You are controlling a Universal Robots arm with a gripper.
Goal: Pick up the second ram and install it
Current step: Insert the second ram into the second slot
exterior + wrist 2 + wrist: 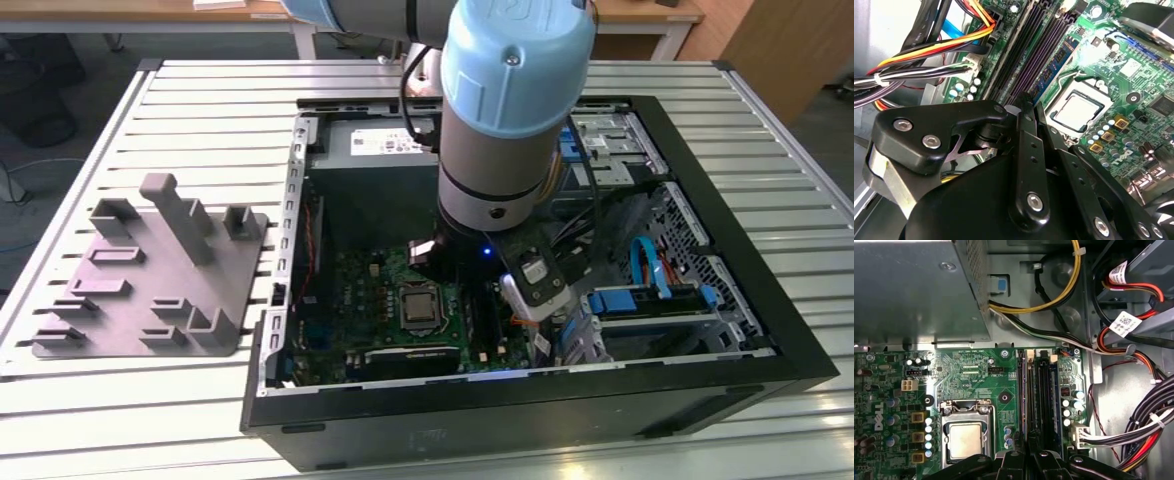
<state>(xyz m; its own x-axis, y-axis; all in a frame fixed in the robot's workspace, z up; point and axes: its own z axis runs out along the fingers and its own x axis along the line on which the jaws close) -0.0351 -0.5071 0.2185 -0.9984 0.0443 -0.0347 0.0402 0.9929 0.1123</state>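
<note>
While the arm (pixel 514 120) is reaching down into the open case (pixel 534 412) on the counter (pixel 120 425), the pincer (pixel 1025 100) is hanging right over the bank of memory slots (pixel 1044 400) beside the CPU (pixel 965 440).

- Ram (pixel 1056 62): a thin board is standing on edge in the slot nearest the CPU. I am taking it for the second ram, likely being set there so it drops straight along the slot. In the first wrist view it is showing edge-on (pixel 1022 400).
- Pincer: its tip is sitting at the near end of that board in the second wrist view. It is clenched, likely on the ram.
- Room: tight. A cable bundle (pixel 929 55) is crowding one side of the slots and the CPU socket is lying just beside the other. The power supply box (pixel 914 290) is walling off the space past the CPU.
- Grey holder (pixel 160 280) is lying well apart, outside the case.
</note>
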